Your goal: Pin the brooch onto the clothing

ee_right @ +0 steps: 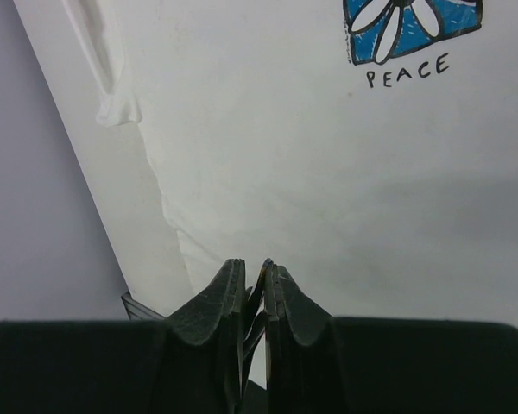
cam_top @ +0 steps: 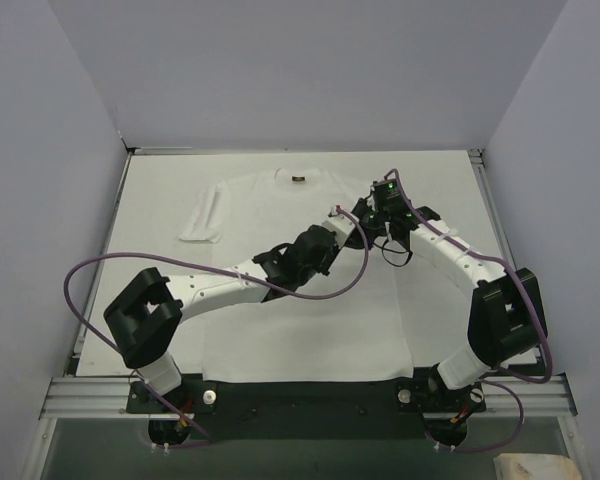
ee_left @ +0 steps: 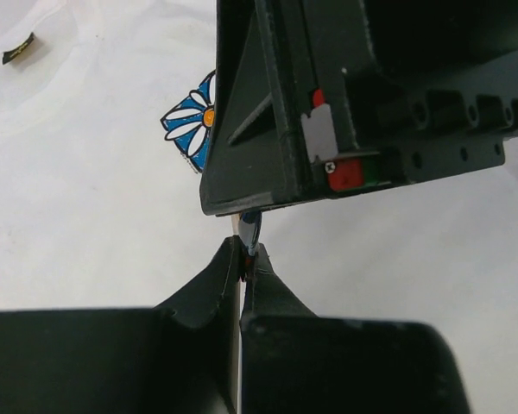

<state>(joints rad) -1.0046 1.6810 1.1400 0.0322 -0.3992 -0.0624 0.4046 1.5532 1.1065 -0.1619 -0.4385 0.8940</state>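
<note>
Evidently the two arms meet over the chest of the T-shirt (cam_top: pixel 280 320) for a reason. A thing this small wants one set of jaws to carry it and a second close by to steady it or work its fastening, and that is how I read the crowding. The shirt lies flat and face up on the tabletop (cam_top: pixel 160 200), spread smooth, which gives a pin an even layer of cloth to enter. The left gripper (ee_left: pixel 246 255) has its jaws drawn narrow, tips almost meeting, nipping a small thin piece that I take for the brooch (ee_left: pixel 250 231). It sticks up from the tips towards the underside of the right gripper (ee_right: pixel 257 274), which hangs right over it. The right jaws are likewise nearly together, with a thin dark sliver in the slit between them. Whether that is part of the brooch or of the gripper, I cannot tell. All this sits just beside the blue daisy print (ee_left: pixel 188 125), over bare white cloth and well apart from the neck label (cam_top: pixel 298 179). Little of the brooch itself shows: edge-on, a slim bluish-grey sliver with a speck of red at the tips, its round face hidden from every view.
</note>
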